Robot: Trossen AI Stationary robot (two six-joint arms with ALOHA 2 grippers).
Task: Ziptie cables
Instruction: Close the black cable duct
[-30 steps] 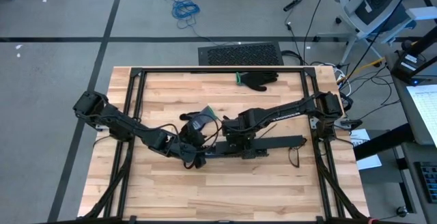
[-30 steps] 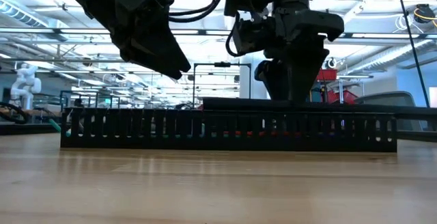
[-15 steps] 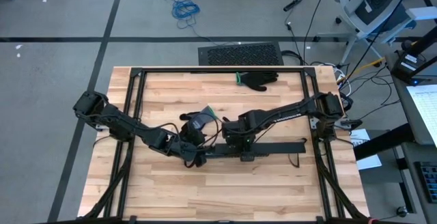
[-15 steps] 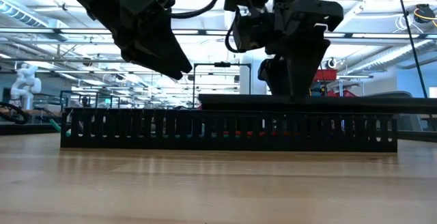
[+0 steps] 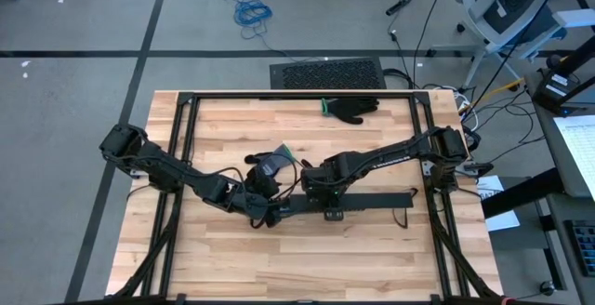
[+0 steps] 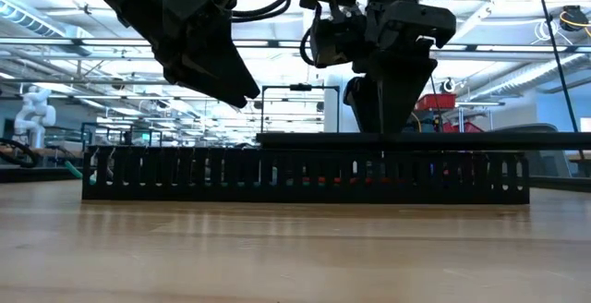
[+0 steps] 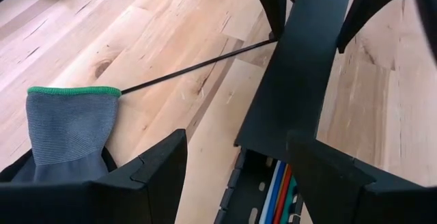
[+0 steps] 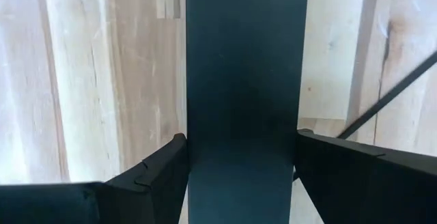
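On the wooden table (image 5: 223, 258), near its middle: one long black slotted channel (image 6: 305, 175), lying lengthwise, with a flat black cover strip (image 8: 242, 80) resting along its top.

Cables (image 7: 278, 191): white, blue, red and green wires lying side by side inside the channel, seen at the open end that the cover does not reach.

Right gripper (image 5: 327, 205): set over the cover near the channel's middle; fingers (image 8: 147, 176) spread to either side of the strip, against its edges, so clamped on the cover.

Left gripper (image 5: 271, 214): at the channel's left end, held above it; fingers (image 7: 147, 173) apart, straddling the open end with nothing held between them.

Grey glove with green cuff (image 7: 65, 125): on the table just beside the left gripper.

Thin black strand (image 7: 198, 67): runs across the table from the glove toward the cover.

Dark glove (image 5: 351, 109): at the table's far edge, well apart from the channel.
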